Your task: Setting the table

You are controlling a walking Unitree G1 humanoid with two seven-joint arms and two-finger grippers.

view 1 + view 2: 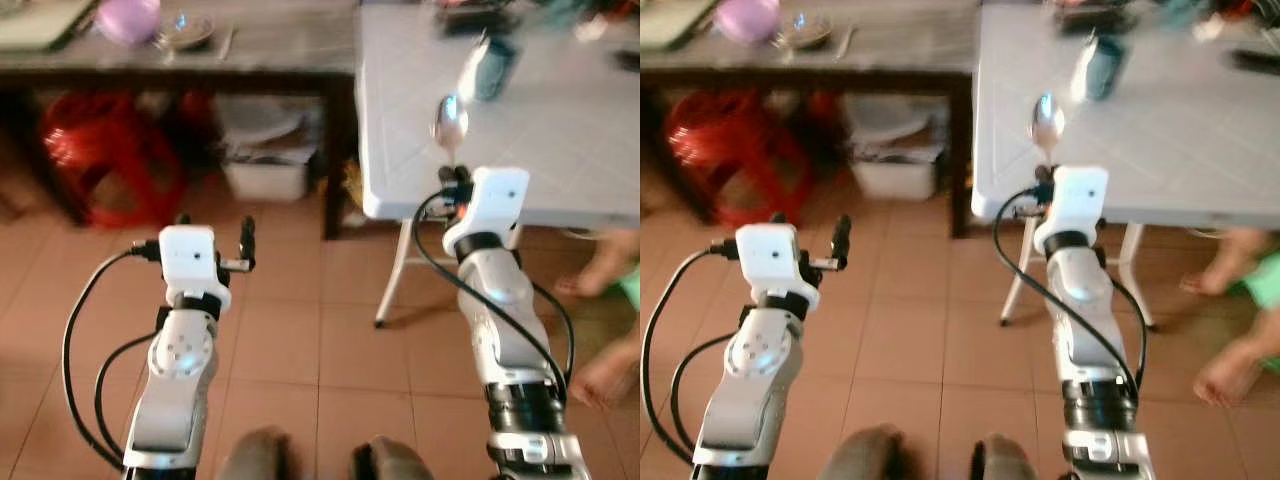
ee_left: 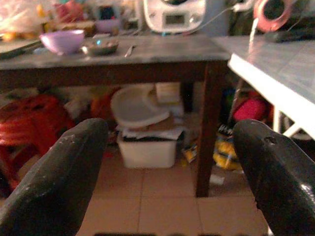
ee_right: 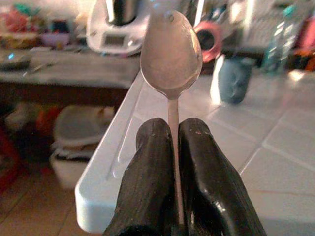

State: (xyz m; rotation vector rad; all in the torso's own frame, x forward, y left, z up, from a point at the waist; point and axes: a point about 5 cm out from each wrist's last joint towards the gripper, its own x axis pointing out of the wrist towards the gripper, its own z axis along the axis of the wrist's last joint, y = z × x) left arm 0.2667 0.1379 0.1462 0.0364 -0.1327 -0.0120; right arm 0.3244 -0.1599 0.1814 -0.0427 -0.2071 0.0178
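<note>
A white table (image 1: 560,150) with a faint tile pattern is filling the right side of the head views, its near corner sitting above white folding legs (image 1: 392,275) on a floor of reddish-brown tiles (image 1: 290,340). On the tabletop, a blue-grey mug (image 3: 232,77) is standing well back from the edge. To the left a dark wooden table (image 1: 250,50) is running along the far side — it is carrying a purple bowl (image 1: 128,18) and, just beside that, a small metal dish (image 2: 100,47). Underneath it a red plastic stool (image 1: 105,160) is sitting near a white storage bin (image 2: 146,147) with a lid and papers piled on top. At the far right a person's bare feet (image 1: 600,275) are standing on the tiles, blurred. A white kitchen appliance (image 3: 115,27) is sitting at the back in the right wrist view.

The right gripper (image 3: 173,162) is reaching forward at the near corner of the white table, its two black fingers pressed together on the handle of a spoon (image 3: 170,54). The spoon is held about level between them, bowl pointing forward, hovering just over the table's corner. The left gripper (image 2: 170,162) is being held out at a lower height above the floor tiles, pointing toward the dark table — its fingers (image 2: 56,182) are spread wide apart with nothing between them.
</note>
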